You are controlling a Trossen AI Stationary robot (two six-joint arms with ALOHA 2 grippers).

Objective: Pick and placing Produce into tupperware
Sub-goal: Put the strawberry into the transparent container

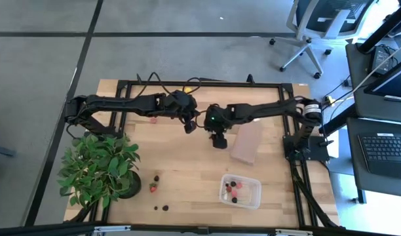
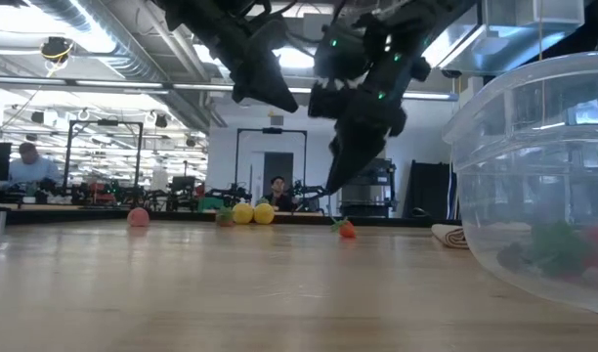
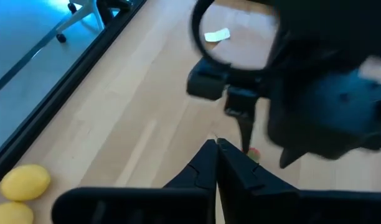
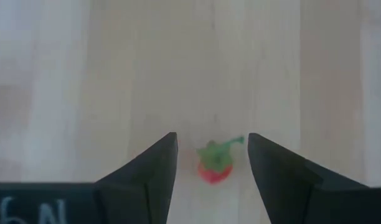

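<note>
Right now the right gripper (image 4: 212, 155) hangs over the middle of the pale, grained wooden table (image 1: 187, 170), its two dark wedge-shaped fingers spread apart with a small red strawberry (image 4: 214, 167) on the wood between them; the berry wears a green leafy cap and neither finger touches it. Just beside it, the left gripper (image 3: 216, 144) sits with its tapered black fingers pressed together, nothing between them. Near the table's front right stands the tupperware (image 1: 240, 191), a clear plastic box with rounded corners, already holding several red and dark fruit pieces. More loose pieces lie on the wood: two smooth yellow lemons (image 2: 253, 212) side by side toward the far edge, a pinkish-red one (image 2: 138, 217) near them, and a few dark berries (image 1: 161, 208) near the front. A leafy green potted plant (image 1: 99, 167) fills the front left corner, and a flat brownish block (image 1: 246, 142) lies near the right gripper.
</note>
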